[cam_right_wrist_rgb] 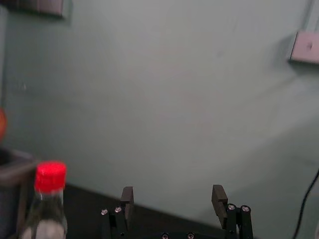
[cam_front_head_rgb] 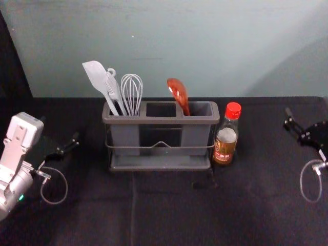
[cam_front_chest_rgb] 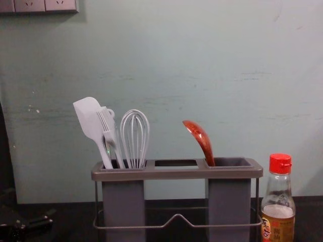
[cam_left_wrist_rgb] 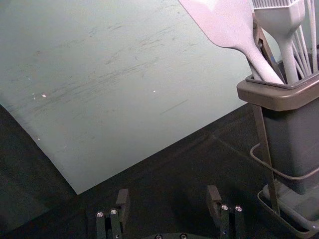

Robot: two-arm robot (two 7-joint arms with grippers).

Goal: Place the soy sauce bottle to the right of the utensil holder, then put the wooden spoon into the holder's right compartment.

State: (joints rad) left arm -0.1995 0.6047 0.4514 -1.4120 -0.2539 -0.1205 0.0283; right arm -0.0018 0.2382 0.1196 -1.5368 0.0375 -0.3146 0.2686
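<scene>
The released black right hand (cam_right_wrist_rgb: pixel 173 193) is right of the red-capped glass soy sauce bottle (cam_front_head_rgb: pixel 226 137), upright just right of the grey plastic utensil holder (cam_front_head_rgb: pixel 161 121), whose right compartment (cam_front_head_rgb: pixel 201 109) bears the glossy red-brown wooden spoon (cam_front_head_rgb: pixel 178 92). The black left hand (cam_left_wrist_rgb: pixel 168 193), at the holder's left, grasps nothing. Both placements look finished (no nudging needed), so retreat slowly and wide.

On the desk (cam_front_head_rgb: pixel 169 215), one utensil holder (cam_front_head_rgb: pixel 161 121) is seen, with three openings counted along its top. In the left opening, one spatula (cam_front_head_rgb: pixel 95 76), one brush (cam_front_chest_rgb: pixel 107 125) and one whisk (cam_front_head_rgb: pixel 131 92) are held; in the right opening, one wooden spoon (cam_front_head_rgb: pixel 178 92). To the holder's right, one soy sauce bottle (cam_front_head_rgb: pixel 225 141) is counted. Whether another utensil is tucked behind the brush cannot be told.
</scene>
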